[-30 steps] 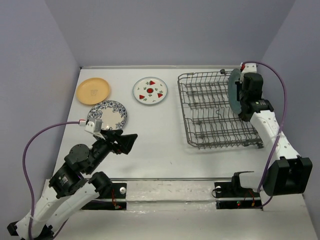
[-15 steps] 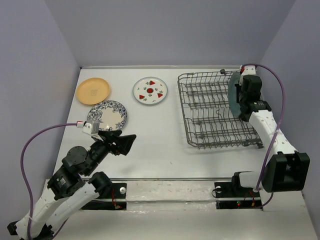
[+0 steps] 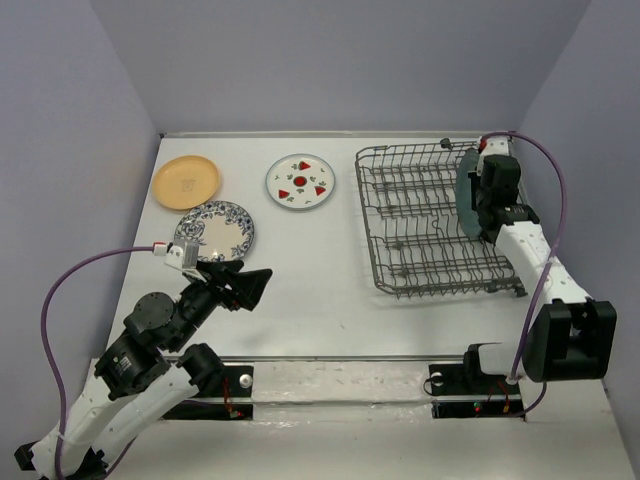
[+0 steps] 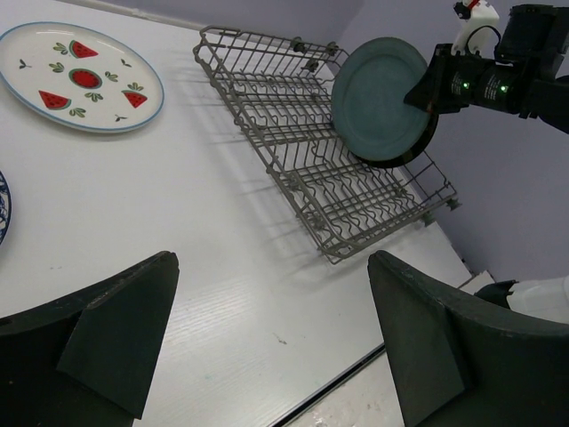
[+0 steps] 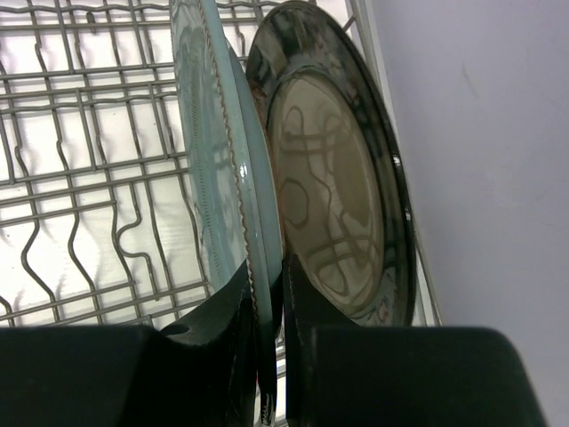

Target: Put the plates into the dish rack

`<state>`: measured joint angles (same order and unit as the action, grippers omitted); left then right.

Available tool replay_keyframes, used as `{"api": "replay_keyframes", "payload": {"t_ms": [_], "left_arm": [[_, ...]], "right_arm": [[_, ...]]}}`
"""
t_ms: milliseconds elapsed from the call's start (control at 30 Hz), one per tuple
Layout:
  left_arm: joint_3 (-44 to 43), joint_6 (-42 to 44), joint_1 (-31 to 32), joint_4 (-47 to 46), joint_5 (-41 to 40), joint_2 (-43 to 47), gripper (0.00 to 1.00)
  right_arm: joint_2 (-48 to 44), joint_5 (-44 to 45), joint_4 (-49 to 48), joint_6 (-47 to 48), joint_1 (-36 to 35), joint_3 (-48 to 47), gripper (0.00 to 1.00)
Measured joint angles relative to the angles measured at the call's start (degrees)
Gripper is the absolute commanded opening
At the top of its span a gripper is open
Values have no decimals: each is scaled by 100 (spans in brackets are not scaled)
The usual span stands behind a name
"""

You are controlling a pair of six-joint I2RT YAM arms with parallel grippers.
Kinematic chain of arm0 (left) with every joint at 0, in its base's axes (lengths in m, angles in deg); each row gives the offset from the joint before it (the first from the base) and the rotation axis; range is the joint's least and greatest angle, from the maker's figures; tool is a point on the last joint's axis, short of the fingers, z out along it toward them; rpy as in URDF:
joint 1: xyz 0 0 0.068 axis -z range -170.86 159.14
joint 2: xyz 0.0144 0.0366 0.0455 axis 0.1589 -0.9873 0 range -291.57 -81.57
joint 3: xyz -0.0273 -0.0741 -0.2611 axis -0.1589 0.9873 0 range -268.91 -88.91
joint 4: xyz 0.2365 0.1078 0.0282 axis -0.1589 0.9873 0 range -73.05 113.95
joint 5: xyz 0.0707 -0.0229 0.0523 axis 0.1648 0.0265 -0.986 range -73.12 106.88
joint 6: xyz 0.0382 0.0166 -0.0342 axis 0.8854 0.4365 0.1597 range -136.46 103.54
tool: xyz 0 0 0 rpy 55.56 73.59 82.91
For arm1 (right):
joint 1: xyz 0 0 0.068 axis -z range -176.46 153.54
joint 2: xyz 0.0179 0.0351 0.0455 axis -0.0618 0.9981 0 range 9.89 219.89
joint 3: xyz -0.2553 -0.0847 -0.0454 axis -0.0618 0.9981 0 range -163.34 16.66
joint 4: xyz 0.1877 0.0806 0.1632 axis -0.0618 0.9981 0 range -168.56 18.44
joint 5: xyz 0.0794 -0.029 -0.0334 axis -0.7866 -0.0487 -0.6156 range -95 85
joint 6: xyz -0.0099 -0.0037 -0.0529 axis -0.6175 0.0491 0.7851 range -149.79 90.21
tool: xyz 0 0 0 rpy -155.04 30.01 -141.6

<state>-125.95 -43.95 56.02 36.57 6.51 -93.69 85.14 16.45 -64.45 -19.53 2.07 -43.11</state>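
My right gripper [image 5: 269, 302] is shut on the rim of the teal-blue plate [image 5: 222, 151], holding it upright over the right end of the dish rack [image 3: 420, 225]. Close on its right stands the beige plate with a dark rim [image 5: 338, 196], on edge in the rack. From above, the teal plate [image 3: 467, 190] shows edge-on beside the right gripper [image 3: 480, 195]. The orange-yellow plate [image 3: 185, 181], the fruit-marked plate [image 3: 300, 182] and the blue floral plate [image 3: 214, 228] lie flat at the back left. My left gripper [image 3: 245, 285] hovers open and empty near the floral plate.
The left wrist view takes in the fruit-marked plate [image 4: 84, 76], the rack [image 4: 302, 151] and the teal plate [image 4: 382, 100] held by the right arm. Purple walls close the table on the left, back and right; the right wall is close behind the rack.
The right gripper has moved slightly down with the teal plate, closer to the rack. The left arm has barely moved.
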Motion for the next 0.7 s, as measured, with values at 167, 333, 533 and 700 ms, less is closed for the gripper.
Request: {"api": "replay_keyframes", "payload": {"t_ms": [167, 333, 533, 700], "left_arm": [[0, 0, 0, -2, 0, 0, 99], [0, 0, 0, -2, 0, 0, 99], [0, -2, 0, -2, -2, 0, 99], [0, -2, 0, -2, -4, -26, 99]], "right_arm": [[131, -55, -61, -66, 15, 70, 8], [195, -70, -101, -201, 105, 127, 21], [205, -101, -372, -483, 153, 197, 63], [199, -33, -562, -627, 153, 188, 70]]}}
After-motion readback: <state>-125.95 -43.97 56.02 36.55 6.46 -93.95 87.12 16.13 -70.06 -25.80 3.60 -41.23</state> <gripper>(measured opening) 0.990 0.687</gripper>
